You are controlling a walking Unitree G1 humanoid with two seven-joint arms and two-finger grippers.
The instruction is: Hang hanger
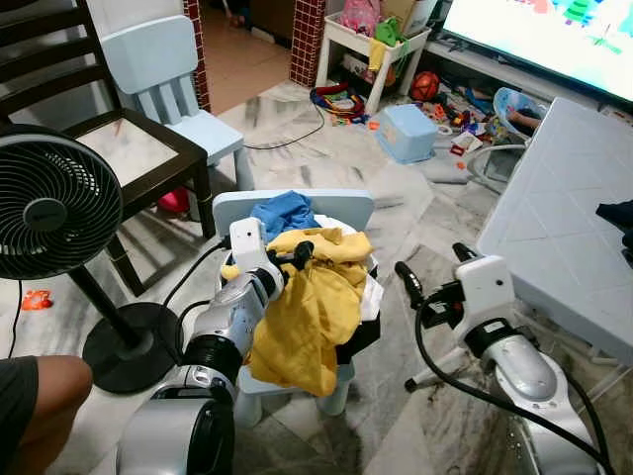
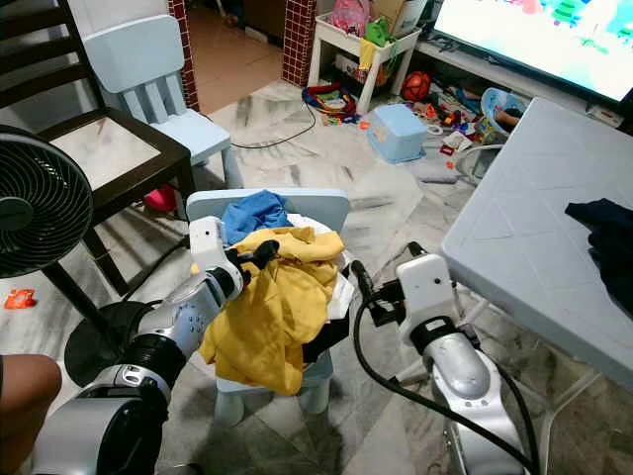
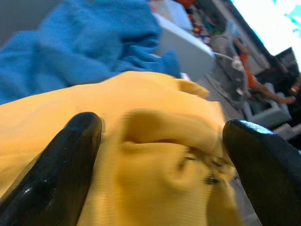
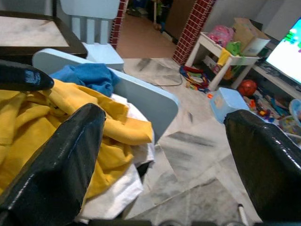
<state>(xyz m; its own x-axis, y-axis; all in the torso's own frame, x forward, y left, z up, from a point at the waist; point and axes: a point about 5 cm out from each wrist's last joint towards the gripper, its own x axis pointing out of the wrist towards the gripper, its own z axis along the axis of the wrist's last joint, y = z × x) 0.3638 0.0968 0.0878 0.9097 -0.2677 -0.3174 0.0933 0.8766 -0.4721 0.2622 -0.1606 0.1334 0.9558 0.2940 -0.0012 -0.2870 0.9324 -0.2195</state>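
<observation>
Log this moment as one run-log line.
left end effector: open over yellow garment | right end effector: open, beside small chair | pile: blue cloth behind | hanger: cannot tell

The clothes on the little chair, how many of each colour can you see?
Yellow: 1, the yellow garment, with the left hand on it
Blue: 1, the blue cloth
White: 1, the white cloth
Black: 1, the black cloth
Total: 4
</observation>
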